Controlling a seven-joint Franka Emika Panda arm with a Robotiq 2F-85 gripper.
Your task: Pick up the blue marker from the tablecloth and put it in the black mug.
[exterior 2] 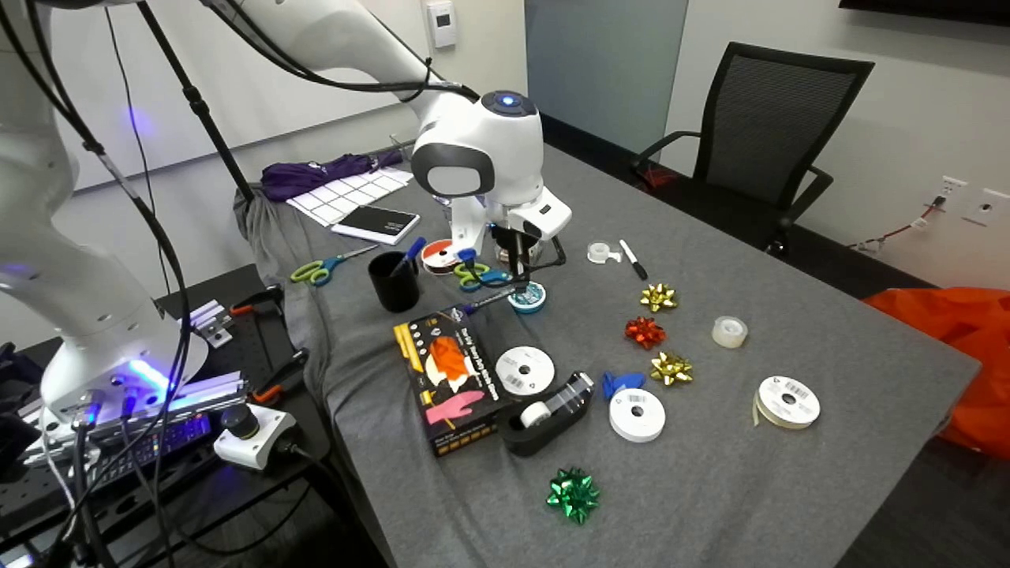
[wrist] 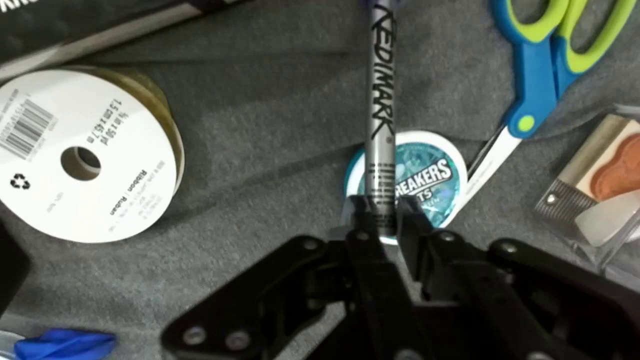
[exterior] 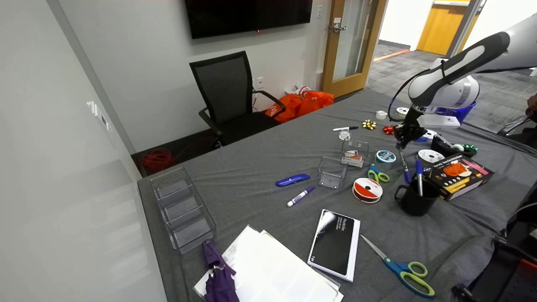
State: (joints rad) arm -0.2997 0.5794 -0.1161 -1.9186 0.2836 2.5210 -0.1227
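The blue marker [wrist: 381,100] is in the hand [wrist: 387,215], the fingertips [wrist: 361,220] clamped on the end away from its cap [exterior: 407,177]. In an exterior view it slants off the hand with the cap near six o'clock; whether the cap touches the surface [exterior: 247,167] I can't tell.

At five o'clock of the blue marker, near the cap, the mug [exterior: 416,206] stands upright. A second marker [exterior: 420,172] is in it, taking up part of the mouth. The carton [exterior: 457,173] lies at three o'clock, just beside the mug, so that flank is crowded. A white spool [exterior: 438,157] sits at two, the tin [exterior: 386,156] at ten, the small scissors [exterior: 378,175] about nine. Farther out I see a red spool [exterior: 367,190] at eight, a purple marker [exterior: 301,196] well beyond it, a notebook [exterior: 335,243] at seven and the big scissors [exterior: 402,268] at six.

The arm [exterior: 461,67] reaches in from two o'clock, forearm sloping down, wrist bent so the hand points down toward seven.

Only the wrist view lets me read REDIMARK on the silver barrel; there the held end passes over the tin, while in an exterior view the two look apart. In an exterior view where the arm comes from eleven o'clock, the green bow [exterior 2: 573,495], the tape dispenser [exterior 2: 544,424] and the arm's lit base [exterior 2: 110,363] show plainly.
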